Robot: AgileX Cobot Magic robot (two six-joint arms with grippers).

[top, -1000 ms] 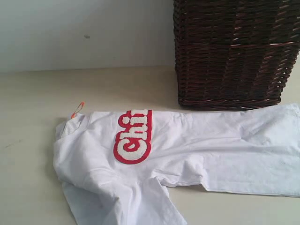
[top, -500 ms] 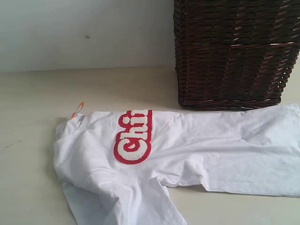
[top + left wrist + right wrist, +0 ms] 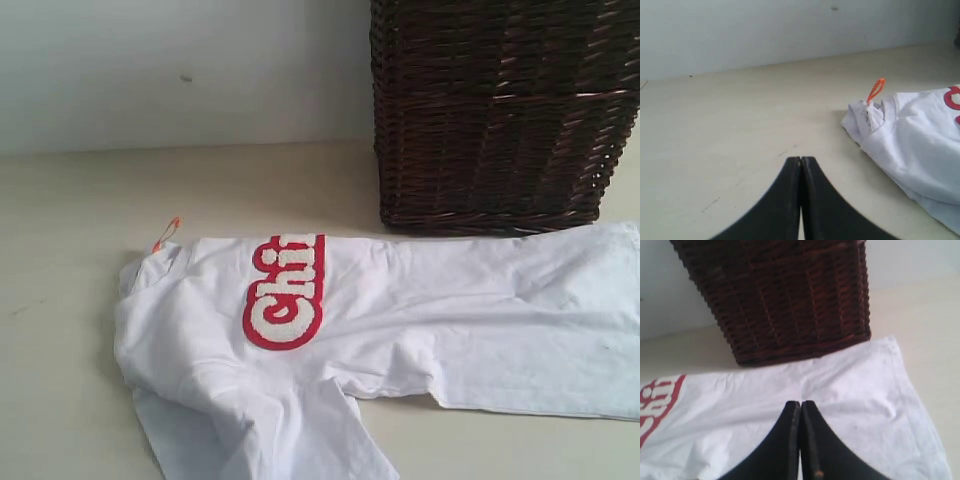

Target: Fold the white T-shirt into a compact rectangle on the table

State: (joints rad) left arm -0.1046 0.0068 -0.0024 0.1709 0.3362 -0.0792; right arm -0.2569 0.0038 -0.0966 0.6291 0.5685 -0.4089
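Beside basket [image 3: 490, 120], white T-shirt [image 3: 420, 310] edge, table [image 3: 70, 200] open leftward

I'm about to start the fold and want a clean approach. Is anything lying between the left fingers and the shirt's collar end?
Nothing visible does. Only bare table lies between the shut left fingers and the white T-shirt. The wicker basket stands beyond the shirt's far edge, off that path.
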